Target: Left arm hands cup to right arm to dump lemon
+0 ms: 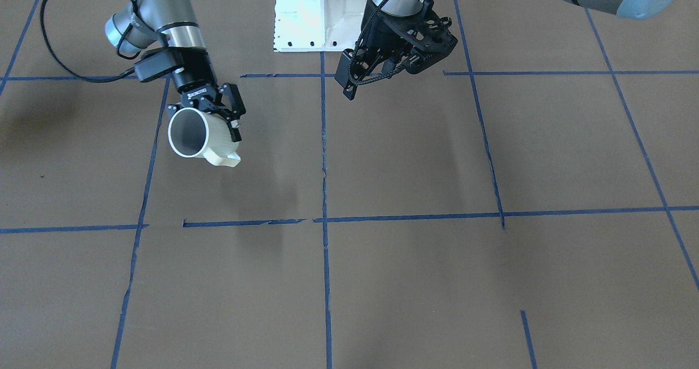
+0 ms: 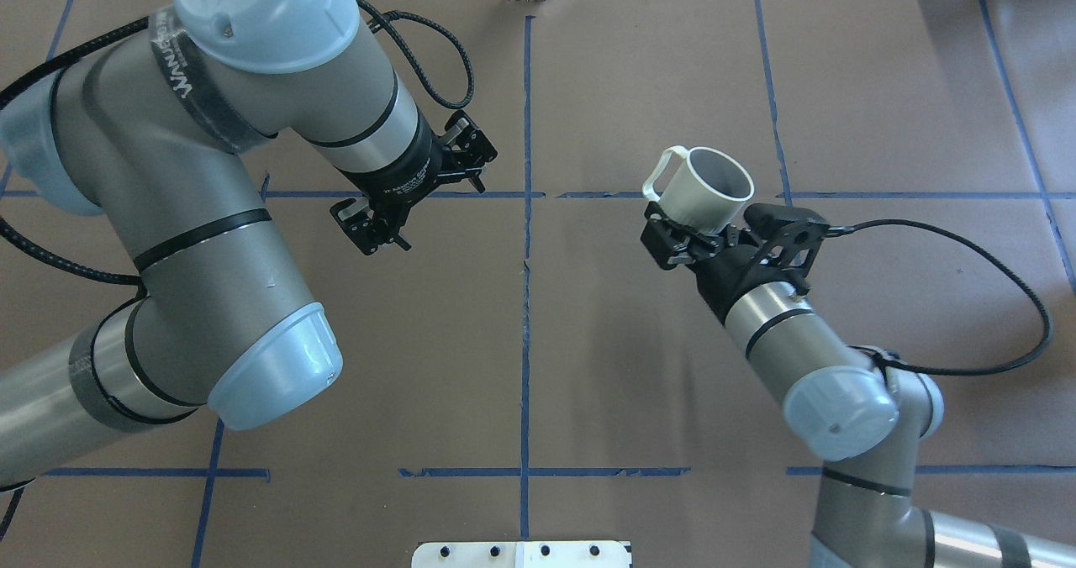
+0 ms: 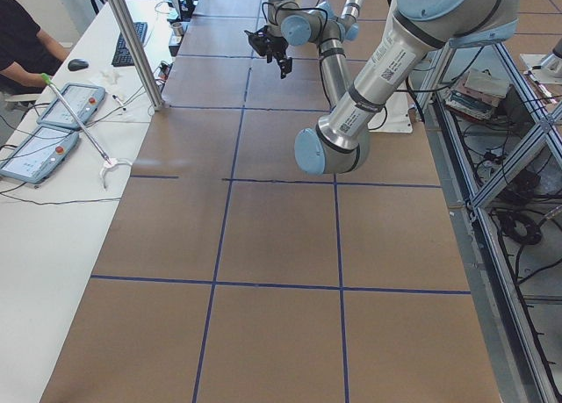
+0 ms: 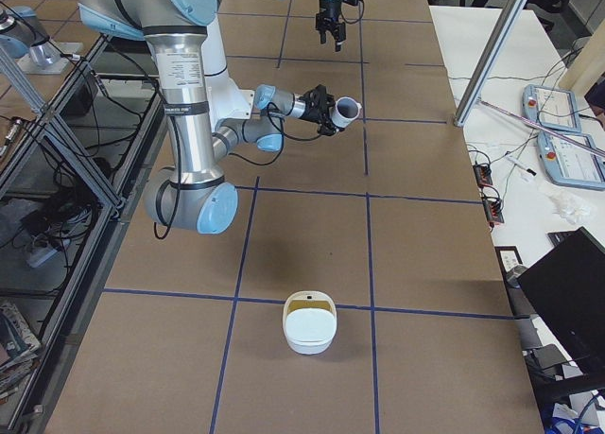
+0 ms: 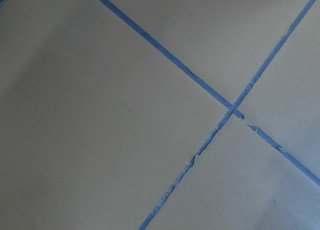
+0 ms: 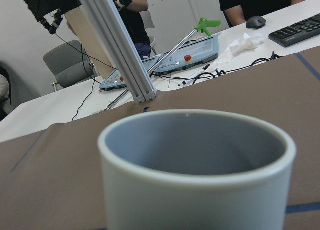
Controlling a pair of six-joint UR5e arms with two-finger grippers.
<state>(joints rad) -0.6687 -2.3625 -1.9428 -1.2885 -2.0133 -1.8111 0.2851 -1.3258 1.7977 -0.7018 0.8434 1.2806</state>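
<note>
My right gripper [image 2: 702,225] is shut on the white cup [image 2: 709,186] and holds it off the table, to the right of the middle tape line. The cup is tilted, with its mouth facing away from me and its handle [image 2: 660,173] to the left. In the front view the cup [image 1: 191,134] hangs from the slim gripper [image 1: 206,119]. The right wrist view shows the cup's grey inside [image 6: 200,145]; no lemon shows anywhere. My left gripper [image 2: 418,186] is open and empty, left of the middle line and apart from the cup. It also shows in the front view [image 1: 390,66].
Brown table paper with a blue tape grid [image 1: 324,216]. The white robot base plate [image 1: 319,14] is at my side. A white container [image 4: 310,322] sits on the table near its right end. An aluminium post [image 4: 487,60] and operators' desks stand beyond the far edge.
</note>
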